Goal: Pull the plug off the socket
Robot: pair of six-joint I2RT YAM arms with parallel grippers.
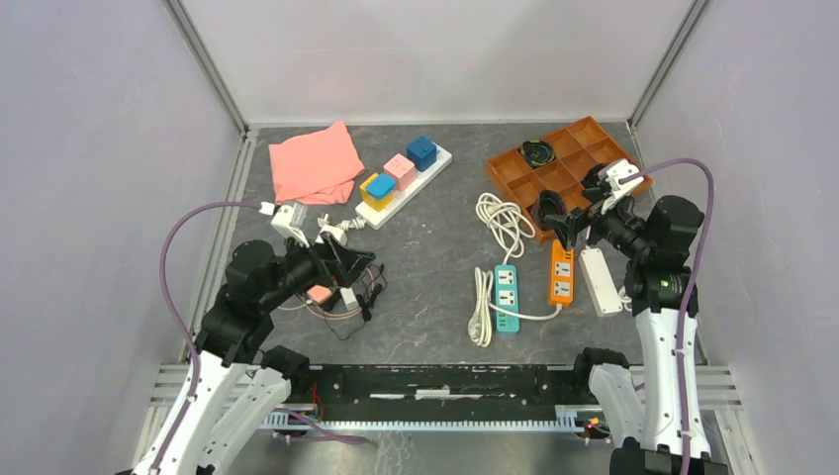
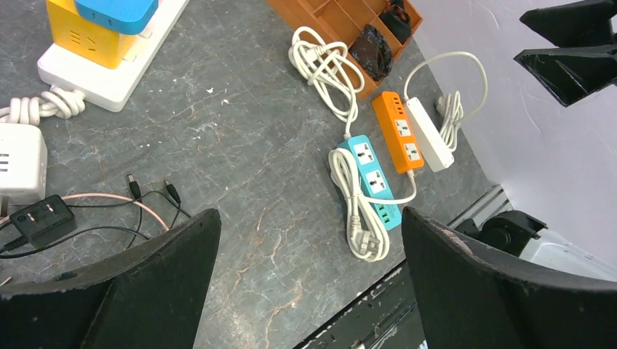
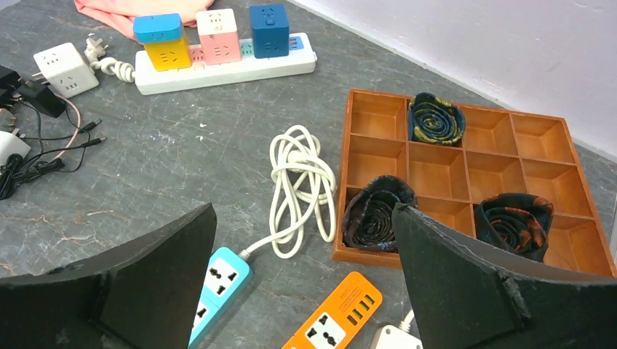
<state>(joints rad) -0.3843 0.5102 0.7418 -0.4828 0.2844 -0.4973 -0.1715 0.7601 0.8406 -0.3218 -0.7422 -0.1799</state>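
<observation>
Spread wide and holding nothing, the left hand [image 2: 309, 218] hangs over the near left of the bench [image 1: 435, 257], above a tangle of thin cables [image 1: 346, 297] and small black and white chargers. The right hand [image 3: 302, 211] is also spread and empty, and it hovers at the near edge of the orange tray [image 1: 554, 178] on the right side.

The socket [image 1: 435, 163] lies diagonally at the far middle of the bench, just beside a crumpled pink cloth [image 1: 315, 163] and well apart from the right hand. Three cube plugs stand in it in a row. The yellow plug [image 1: 372, 196] is nearest the arms and has a light-blue cap [image 1: 381, 184] on top. The pink plug [image 1: 400, 170] is in the middle and the blue plug [image 1: 422, 151] is at the far end. The socket's white cord is knotted at its near end, close to a loose white adapter [image 3: 65, 69].

Between the hands, a teal strip [image 1: 507, 297] and an orange strip [image 1: 562, 272] lie side by side, with a short white strip [image 1: 602, 280] just right of the orange one. A coiled white cord [image 1: 505, 223] runs from the teal strip towards the tray. Three dark fabric rolls sit in separate compartments of the tray. One [image 3: 435, 120] is at the far edge and two [image 3: 378, 211] [image 3: 513, 222] are nearer the right hand.
</observation>
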